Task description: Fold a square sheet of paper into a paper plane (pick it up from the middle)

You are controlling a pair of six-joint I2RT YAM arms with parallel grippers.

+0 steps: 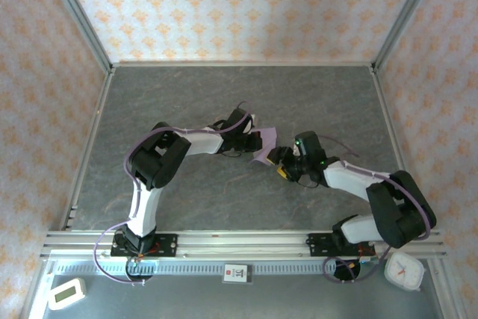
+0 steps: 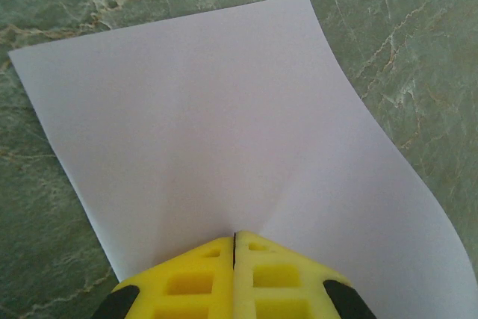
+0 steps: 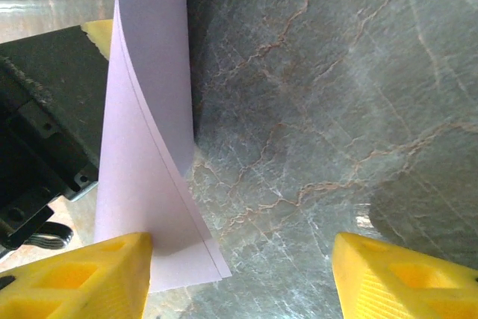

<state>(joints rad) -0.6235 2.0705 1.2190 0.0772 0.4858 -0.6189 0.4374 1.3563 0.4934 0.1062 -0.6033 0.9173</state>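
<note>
The square sheet of paper (image 2: 224, 125) is plain lavender and rises bent off the marbled table. My left gripper (image 2: 234, 238) is shut on its middle, yellow fingers pressed together with the paper between them. In the top view the sheet of paper (image 1: 266, 143) sits at mid-table between both grippers, the left gripper (image 1: 248, 137) on its left. In the right wrist view the paper (image 3: 146, 184) shows two layers with edges slightly offset, a doubled sheet rather than a paper plane. My right gripper (image 3: 240, 278) is open, its left finger (image 3: 82, 278) beside the paper's lower corner and that corner loose between the fingers. From above, the right gripper (image 1: 281, 160) lies just right of the sheet.
The table (image 1: 187, 95) is grey-green marbled stone with patterned walls on three sides. A metal rail (image 1: 239, 243) runs along the near edge. The left gripper's black body (image 3: 37, 147) stands close on the left of the right wrist view.
</note>
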